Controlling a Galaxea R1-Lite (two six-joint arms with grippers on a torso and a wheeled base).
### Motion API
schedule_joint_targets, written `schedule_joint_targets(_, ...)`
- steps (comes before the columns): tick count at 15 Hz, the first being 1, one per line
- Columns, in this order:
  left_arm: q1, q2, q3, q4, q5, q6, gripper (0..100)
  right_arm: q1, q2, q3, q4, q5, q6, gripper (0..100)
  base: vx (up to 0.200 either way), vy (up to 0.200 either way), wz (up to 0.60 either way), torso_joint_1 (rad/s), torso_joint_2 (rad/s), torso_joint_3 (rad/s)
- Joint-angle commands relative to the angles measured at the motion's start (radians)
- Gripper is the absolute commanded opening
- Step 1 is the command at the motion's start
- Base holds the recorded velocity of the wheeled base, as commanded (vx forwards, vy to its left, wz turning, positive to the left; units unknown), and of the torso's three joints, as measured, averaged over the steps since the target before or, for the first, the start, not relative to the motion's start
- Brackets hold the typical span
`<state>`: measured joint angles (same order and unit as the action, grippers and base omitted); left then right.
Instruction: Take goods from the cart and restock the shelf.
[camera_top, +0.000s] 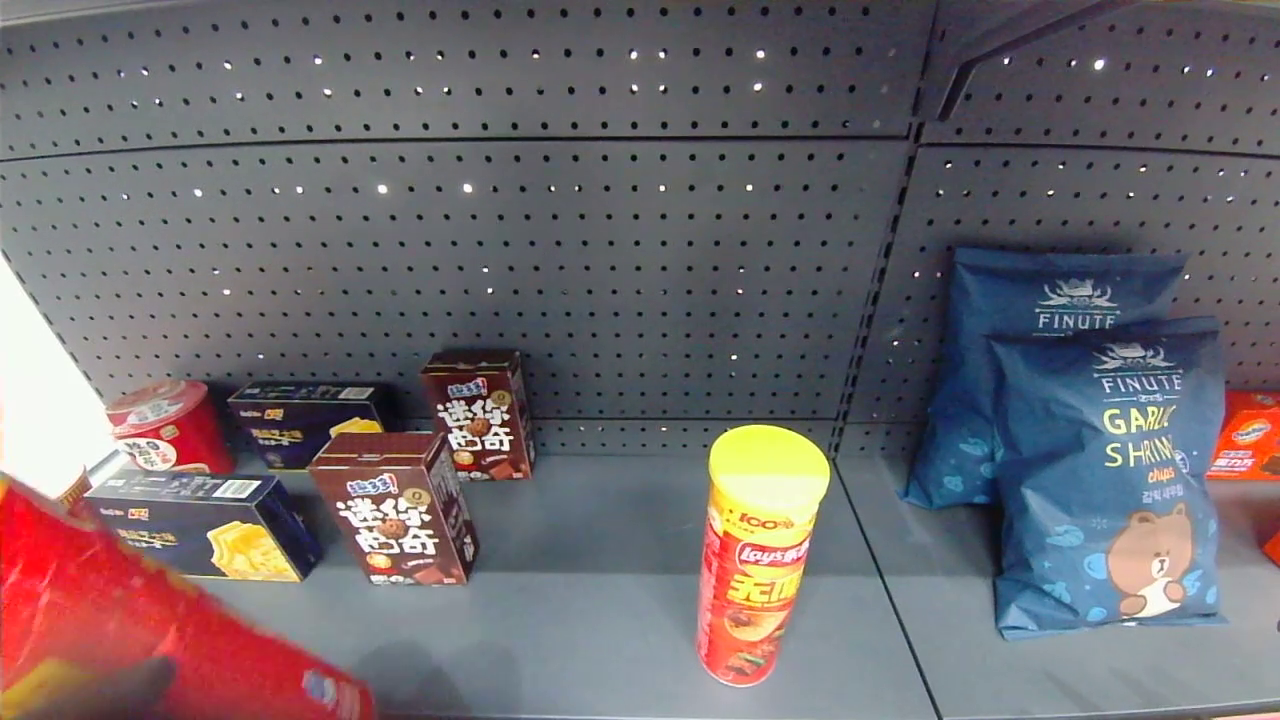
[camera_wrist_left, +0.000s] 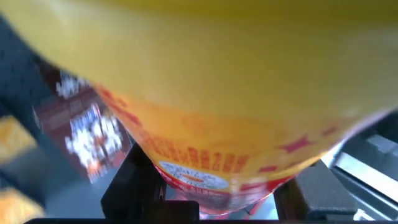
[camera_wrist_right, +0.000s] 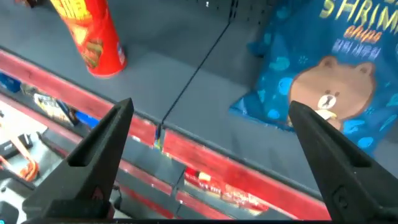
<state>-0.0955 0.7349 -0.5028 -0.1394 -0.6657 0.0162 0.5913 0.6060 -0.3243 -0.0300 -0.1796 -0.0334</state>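
Head view: red can (edge-cropped)

**Matte black fingers on both grippers**

The right gripper has two matte black fingers. Each is a long wedge, broad at the base and narrowing to a blunt tip. Their faces are flat and plain, with straight edges and a faint sheen along the upper side. No screws, cables or markings can be made out on them.

The left gripper shows as two dark blocks with squared corners, one near black and the other closer to charcoal grey. The blur there is heavy, so what looks like a stepped edge on the grey block may only be smear.
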Motion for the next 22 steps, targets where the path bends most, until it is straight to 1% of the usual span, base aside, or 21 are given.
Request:
schedule_joint_targets(1, -0.096, 0.501, -0.095, -0.256, 0.018, 0.077, 0, 0.001, 0.009, 0.010, -0.001, 0.000, 0.000, 100, 0.000, 0.000, 0.00, 0.000, 0.00, 0.000)
schedule_joint_targets(2, -0.128, 0.604, -0.128, -0.336, 0.035, 0.080, 0, 0.001, 0.020, 0.010, -0.002, 0.000, 0.001, 100, 0.000, 0.000, 0.00, 0.000, 0.00, 0.000)
schedule_joint_targets(3, -0.156, 0.681, -0.174, -0.367, 0.048, 0.079, 0, 0.001, 0.026, 0.010, -0.002, 0.002, 0.001, 100, 0.000, 0.000, 0.00, 0.000, 0.00, 0.000)
schedule_joint_targets(5, -0.178, 0.808, -0.286, -0.368, 0.063, 0.088, 0, 0.001, 0.032, 0.008, -0.005, 0.000, 0.001, 100, 0.000, 0.000, 0.00, 0.000, 0.00, 0.000)
schedule_joint_targets(7, -0.182, 0.917, -0.399, -0.355, 0.064, 0.168, 0, 0.001, 0.028, 0.002, -0.005, -0.006, 0.000, 100, 0.000, 0.000, 0.00, 0.000, 0.00, 0.000)
schedule_joint_targets(8, -0.196, 0.948, -0.442, -0.332, 0.064, 0.199, 0, 0.001, 0.028, 0.001, -0.005, -0.011, 0.000, 100, 0.000, 0.000, 0.00, 0.000, 0.00, 0.000)
schedule_joint_targets(9, -0.220, 0.974, -0.488, -0.299, 0.067, 0.211, 0, 0.001, 0.028, 0.001, -0.005, -0.012, 0.000, 100, 0.000, 0.000, 0.00, 0.000, 0.00, 0.000)
schedule_joint_targets(10, -0.256, 1.014, -0.546, -0.259, 0.069, 0.215, 0, -0.001, 0.028, 0.001, -0.005, -0.012, 0.000, 100, 0.000, 0.000, 0.00, 0.000, 0.00, 0.000)
schedule_joint_targets(11, -0.274, 1.051, -0.583, -0.255, 0.067, 0.217, 0, 0.001, 0.028, 0.001, -0.005, -0.012, 0.000, 100, 0.000, 0.000, 0.00, 0.000, 0.00, 0.000)
schedule_joint_targets(14, -0.299, 1.150, -0.685, -0.255, 0.067, 0.220, 0, 0.001, 0.026, -0.001, -0.005, -0.012, 0.000, 100, 0.000, 0.000, 0.00, 0.000, 0.00, 0.000)
schedule_joint_targets(18, -0.337, 1.224, -0.721, -0.264, 0.066, 0.222, 0, 0.001, 0.025, -0.004, -0.005, -0.012, 0.000, 100, 0.000, 0.000, 0.00, 0.000, 0.00, 0.000)
schedule_joint_targets(22, -0.340, 1.276, -0.760, -0.264, 0.063, 0.222, 0, 0.001, 0.025, -0.002, -0.007, -0.012, 0.000, 100, 0.000, 0.000, 0.00, 0.000, 0.00, 0.000)
